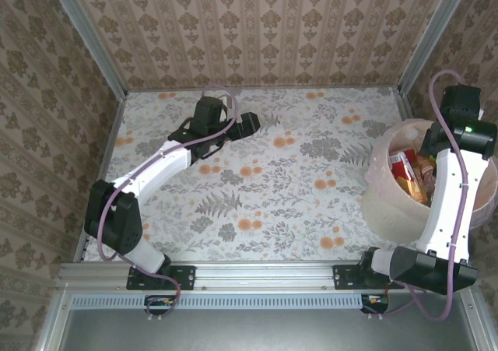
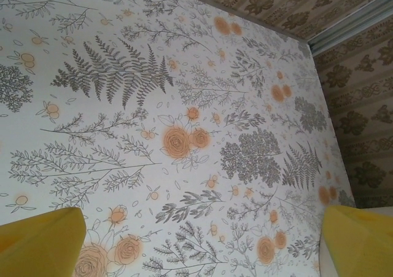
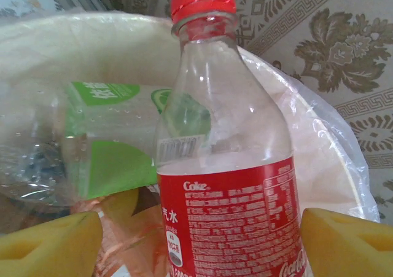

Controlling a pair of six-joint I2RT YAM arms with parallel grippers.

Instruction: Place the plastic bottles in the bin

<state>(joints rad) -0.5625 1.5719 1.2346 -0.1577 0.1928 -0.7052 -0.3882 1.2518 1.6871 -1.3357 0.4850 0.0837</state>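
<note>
A clear Coca-Cola bottle (image 3: 227,185) with a red cap and red label stands upright between the yellow pads (image 3: 49,246) of my right gripper (image 3: 199,243). The jaws are open, with a gap showing on the left side of the bottle. Behind it lies a green-labelled plastic bottle (image 3: 110,148), inside the pale bin (image 3: 319,142) with its translucent liner. From above, the bin (image 1: 381,164) stands at the right edge of the table with several bottles (image 1: 405,170) in it, and my right arm reaches over it. My left gripper (image 1: 253,124) hovers open over the far table, nothing between its pads (image 2: 40,240).
The floral tablecloth (image 1: 296,187) spreads between the two arms. Patterned walls close the table in at the back and both sides. A metal rail (image 1: 257,277) runs along the near edge where the arm bases sit.
</note>
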